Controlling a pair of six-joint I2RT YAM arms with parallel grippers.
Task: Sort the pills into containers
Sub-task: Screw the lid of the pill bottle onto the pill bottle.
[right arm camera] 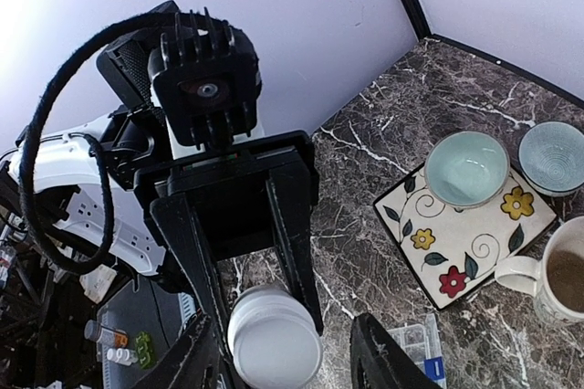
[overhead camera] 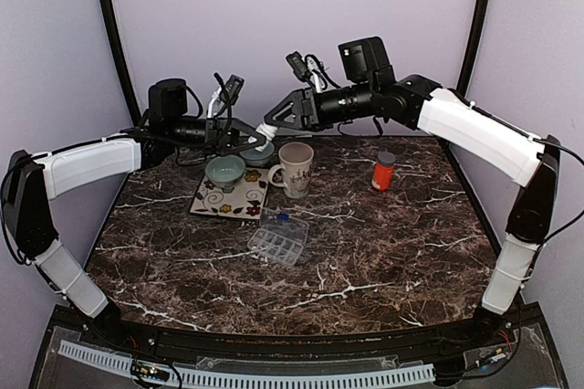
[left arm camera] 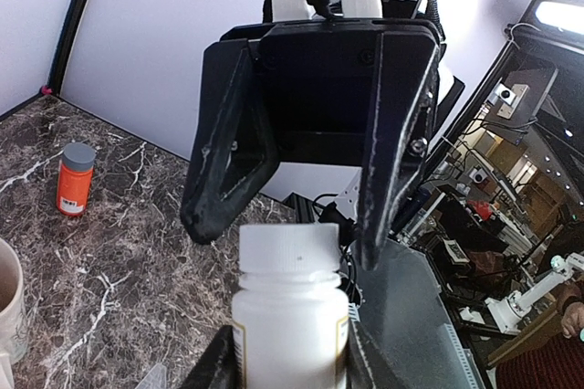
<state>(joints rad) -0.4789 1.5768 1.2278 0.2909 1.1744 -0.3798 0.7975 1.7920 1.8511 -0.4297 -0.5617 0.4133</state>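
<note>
**Left pincer** (left arm camera: 292,363): clamped on the body of the white bottle (left arm camera: 292,325), which is held in the air above the back of the table (overhead camera: 383,252).

**Right pincer** (right arm camera: 287,352): fingers apart, one on each side of the bottle's cap (left arm camera: 287,247), with no grip visible.

**Step in hand, as judged:** uncapping. Centre the cap between the fingers, close squarely on its rim, then twist while the left pincer holds firm. Keep the mouth up so no pills spill.

**Beneath:**
- green bowl (overhead camera: 224,170) on the flowered plate (overhead camera: 228,205)
- grey bowl (overhead camera: 258,153) and mug (overhead camera: 295,168) just beside the plate

**Further out:**
- clear pill box (overhead camera: 278,238) towards mid-table
- orange bottle (overhead camera: 384,171) standing well apart to the right
</note>
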